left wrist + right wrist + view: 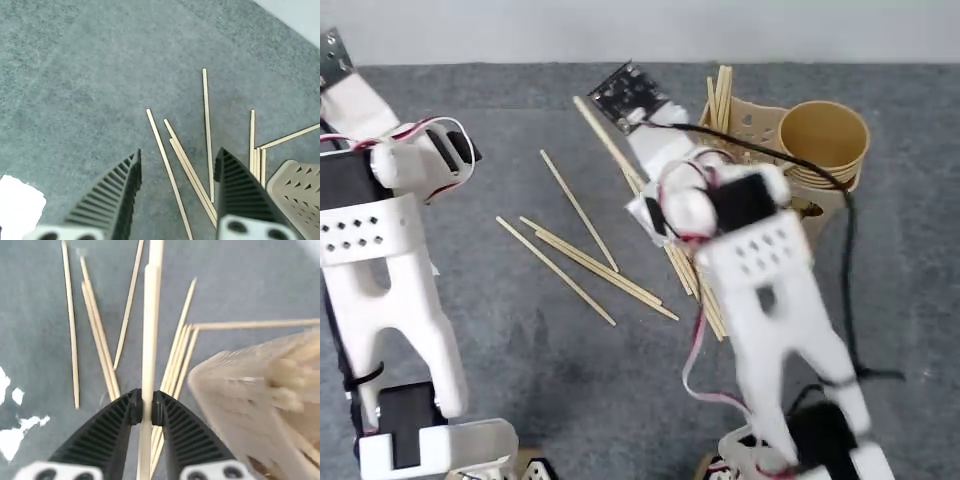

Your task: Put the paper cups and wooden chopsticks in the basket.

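Your right jaws: clenched on two chopsticks (150, 330), basket (240, 405) just beside | your left jaws: released, loose chopsticks (190, 172) on desk (75, 75) beyond them | paper cups (823, 135) in basket

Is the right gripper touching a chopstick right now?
Touching. The right wrist view shows the right gripper shut on two chopsticks, squeezing them from both sides with no gap.
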`<state>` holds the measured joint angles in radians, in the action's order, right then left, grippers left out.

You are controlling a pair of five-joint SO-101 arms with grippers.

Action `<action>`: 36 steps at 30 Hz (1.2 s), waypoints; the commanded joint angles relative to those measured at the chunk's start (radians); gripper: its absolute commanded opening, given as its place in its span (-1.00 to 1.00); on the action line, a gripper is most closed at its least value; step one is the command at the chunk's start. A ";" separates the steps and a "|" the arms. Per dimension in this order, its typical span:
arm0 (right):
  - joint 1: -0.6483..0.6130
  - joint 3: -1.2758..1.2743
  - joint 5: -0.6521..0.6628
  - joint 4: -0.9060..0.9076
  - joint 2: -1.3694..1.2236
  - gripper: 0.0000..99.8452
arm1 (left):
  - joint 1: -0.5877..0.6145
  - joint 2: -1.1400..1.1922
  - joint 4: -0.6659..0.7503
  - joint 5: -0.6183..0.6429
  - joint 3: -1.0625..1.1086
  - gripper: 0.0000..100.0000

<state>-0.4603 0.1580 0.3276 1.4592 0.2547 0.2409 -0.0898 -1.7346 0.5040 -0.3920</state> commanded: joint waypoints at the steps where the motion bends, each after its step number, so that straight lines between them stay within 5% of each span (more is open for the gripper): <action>1: -0.001 0.028 0.044 -0.013 0.186 -0.98 | 0.006 -0.048 -0.020 -0.003 0.008 -0.55; 11: 0.114 -0.038 0.092 -0.222 0.473 -0.98 | -0.003 -0.261 -0.015 -0.058 0.254 -0.55; 19: 0.229 -0.302 0.009 -0.708 0.487 -0.98 | 0.005 -0.411 0.098 -0.061 0.466 -0.55; 36: 0.291 -0.548 -0.068 -1.445 0.245 -0.98 | 0.006 -0.566 0.265 -0.061 0.826 -0.55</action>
<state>-0.2056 -0.3882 0.2739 0.1151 0.5554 0.2409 -0.6099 -1.5090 0.4503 0.4181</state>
